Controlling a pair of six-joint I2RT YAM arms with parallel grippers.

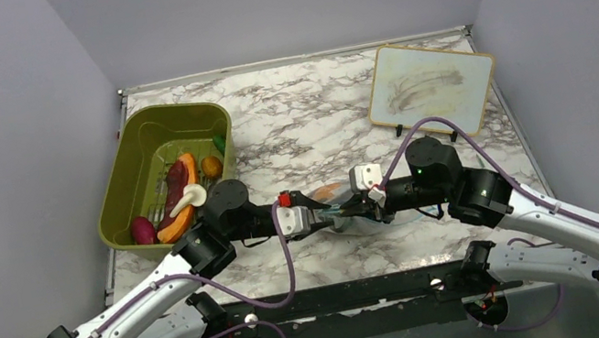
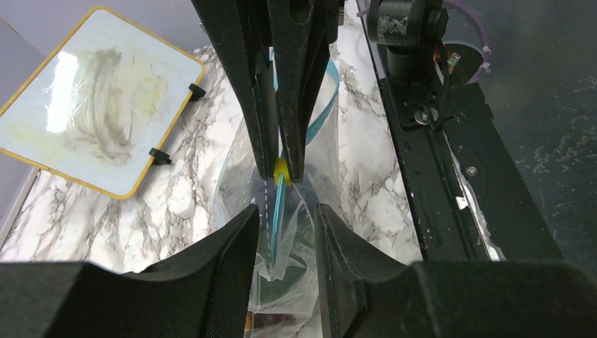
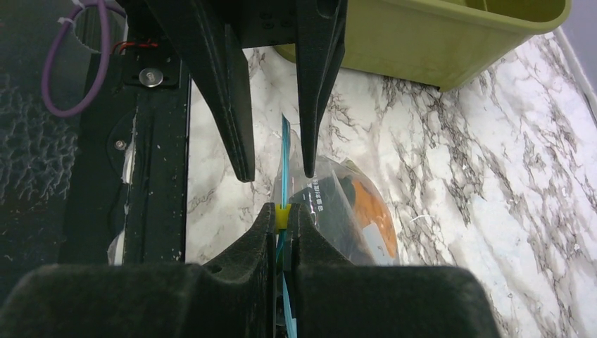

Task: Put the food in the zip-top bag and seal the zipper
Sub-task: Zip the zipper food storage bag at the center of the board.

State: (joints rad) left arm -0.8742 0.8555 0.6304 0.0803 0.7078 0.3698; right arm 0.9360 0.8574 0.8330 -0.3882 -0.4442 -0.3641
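- The right gripper (image 3: 281,211) has its fingers pressed together. They pinch the zipper (image 3: 284,151) at a small yellow piece (image 3: 281,217), possibly a slider; the view is too close to be sure.
- The left gripper (image 2: 286,211) faces it with fingers spread, one on each side of the teal strip and neither touching it.
- The zip-top bag (image 2: 320,158) sits between the two grippers. Its mouth edge is lifted by the pinch and its body sags onto the marble table (image 1: 304,112), just in front of the arm bases.
- An orange and white food piece (image 3: 369,218) lies inside the bag, beside darker shapes.
- More food (image 1: 179,195) lies in the olive-green tub (image 1: 132,138), well apart on the left.
- Judged from its creases and shine, the bag is thin, light, floppy and slippery. It would likely slide out of a grip or stretch if taken by the film alone.
- The zipper looks like the stiffest part and the best place to take hold. A grip should go squarely across the strip, just beside the right gripper's pinch.
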